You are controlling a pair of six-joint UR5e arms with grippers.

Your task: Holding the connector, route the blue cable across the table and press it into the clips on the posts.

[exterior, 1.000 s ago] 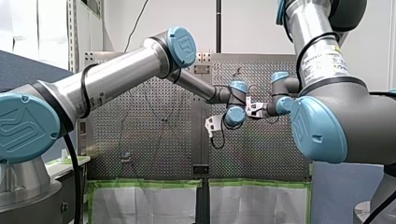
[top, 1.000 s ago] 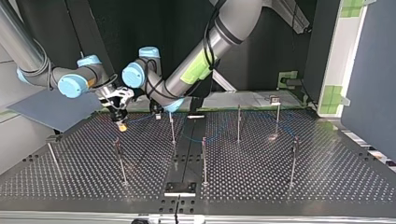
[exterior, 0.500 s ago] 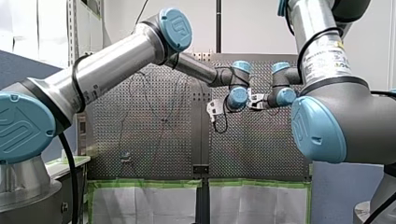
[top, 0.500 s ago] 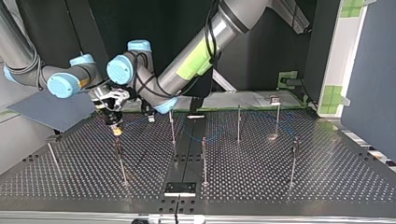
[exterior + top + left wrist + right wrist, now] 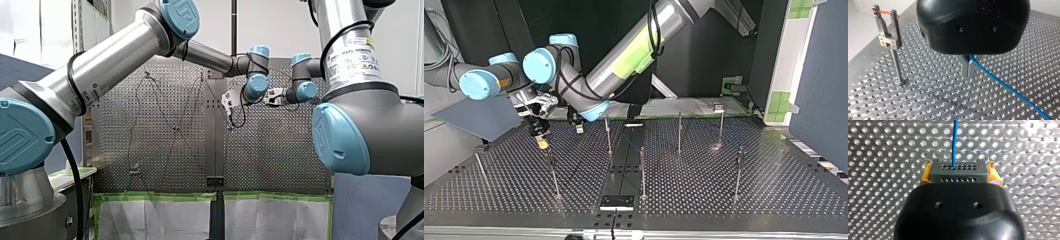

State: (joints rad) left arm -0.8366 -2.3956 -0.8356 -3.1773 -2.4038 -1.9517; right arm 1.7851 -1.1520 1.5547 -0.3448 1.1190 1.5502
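Yellow-padded right end effector [image 5: 960,171] clamps connector [image 5: 958,175] | left end effector [image 5: 968,68] nips blue cable [image 5: 1008,91], fingers [image 5: 965,70] mostly hidden

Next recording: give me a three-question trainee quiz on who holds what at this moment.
1. True or false: my right gripper holds the connector.
2. Its pads are: A yellow, B green, C blue.
3. Fill in: my left gripper is shut on the blue ____.
Key: 1 true; 2 A; 3 cable.
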